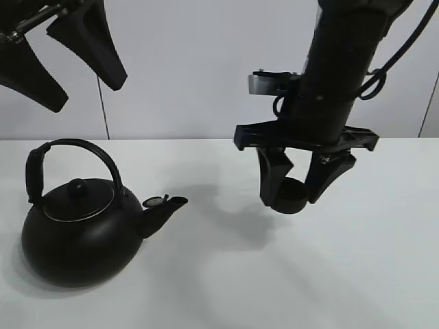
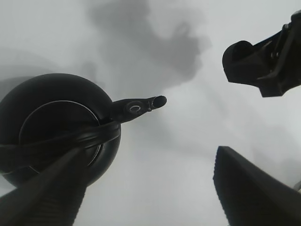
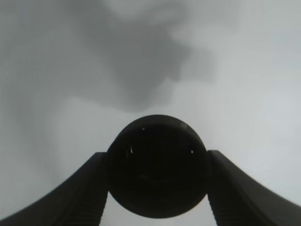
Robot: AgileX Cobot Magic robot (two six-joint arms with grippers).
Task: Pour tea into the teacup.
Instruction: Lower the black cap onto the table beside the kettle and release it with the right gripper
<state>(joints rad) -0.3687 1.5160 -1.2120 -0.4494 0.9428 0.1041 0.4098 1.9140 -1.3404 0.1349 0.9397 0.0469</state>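
Observation:
A large black kettle (image 1: 77,229) with an arched handle stands on the white table (image 1: 226,288) at the left, its spout (image 1: 164,208) pointing right. My right gripper (image 1: 295,197) is shut on the small matte-black teacup (image 1: 293,195) and holds it above the table, right of the spout. The right wrist view shows the teacup (image 3: 157,165) clamped between both fingers, its mouth open toward the camera. My left gripper (image 1: 63,67) is open and empty, high above the kettle. The left wrist view shows the kettle (image 2: 56,127) below its spread fingers (image 2: 249,188).
A pale wall (image 1: 192,68) rises behind the table. A thin dark cable (image 1: 103,110) hangs down by the wall at the left. Shadows of the arms lie on the tabletop between the kettle and the cup.

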